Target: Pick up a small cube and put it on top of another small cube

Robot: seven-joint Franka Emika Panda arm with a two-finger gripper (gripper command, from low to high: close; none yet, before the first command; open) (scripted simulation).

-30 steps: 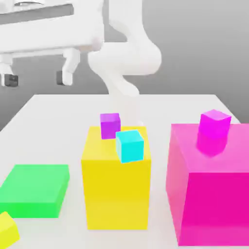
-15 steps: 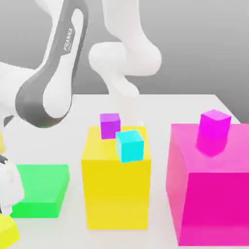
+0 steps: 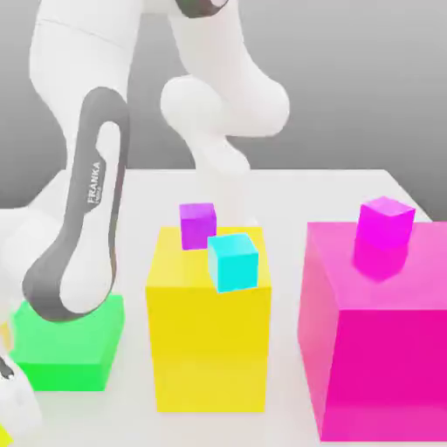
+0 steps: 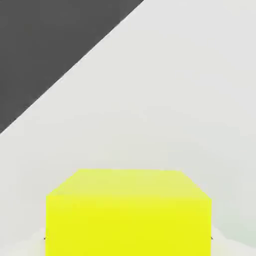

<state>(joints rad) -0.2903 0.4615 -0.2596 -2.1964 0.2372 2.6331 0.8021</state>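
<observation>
The small bright-yellow cube (image 4: 128, 214) looms large and close in the hand view, resting on the white table (image 4: 165, 100). In the exterior view my gripper (image 3: 14, 400) has come down at the table's front corner on the exterior view's left, and the hand and arm cover the spot where that cube lies. Three other small cubes stand apart from it. A purple one (image 3: 198, 224) and a cyan one (image 3: 233, 261) sit on the big yellow block (image 3: 209, 349). A magenta one (image 3: 385, 223) sits on the big magenta block (image 3: 375, 349).
A flat green block (image 3: 74, 354) lies just behind my hand, partly covered by the grey-and-white forearm (image 3: 83, 236). The tall yellow block stands at mid-table and the magenta block on the exterior view's right. The table's edge runs close to the hand.
The arm has swung from high at the back down to the front corner on the exterior view's left. The hand now sits low over the small yellow cube and hides it.
</observation>
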